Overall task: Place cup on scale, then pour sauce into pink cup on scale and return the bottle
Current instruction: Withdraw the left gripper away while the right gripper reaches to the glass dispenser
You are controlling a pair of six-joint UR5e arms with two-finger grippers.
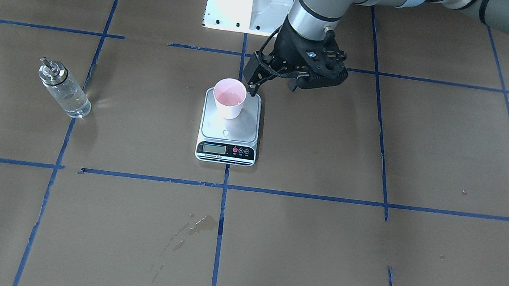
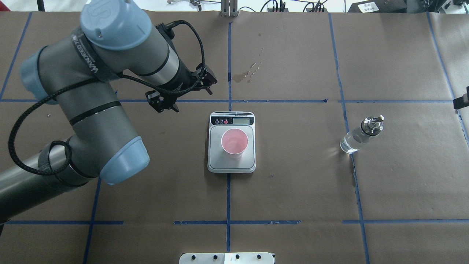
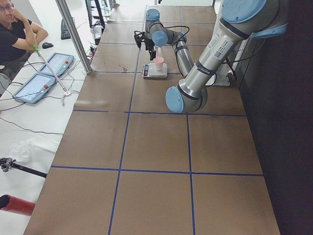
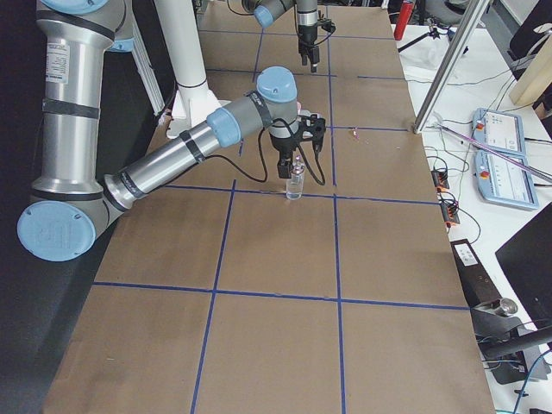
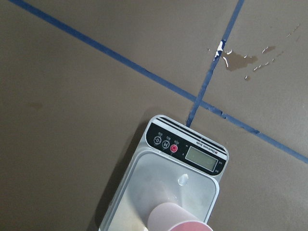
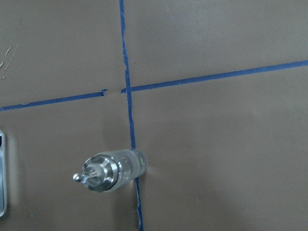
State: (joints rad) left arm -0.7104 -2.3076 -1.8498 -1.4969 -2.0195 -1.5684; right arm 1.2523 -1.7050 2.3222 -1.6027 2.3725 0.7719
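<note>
Clear glass cylindrical bottle [image 2: 357, 137] with a metal spout stood upright well right of the pale pink cup [image 2: 234, 141] on the grey steel scale [image 2: 216, 161], almost under the right gripper [image 4: 293, 159], whose jaws were wide open, and far from the empty, wide-open left gripper [image 2: 185, 95].

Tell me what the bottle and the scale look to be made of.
Bottle: clear glass, it seems, see-through with bright glints; collar and spout shiny metal. Scale: plate looks like brushed grey steel, dull sheen; white body probably plastic.
</note>
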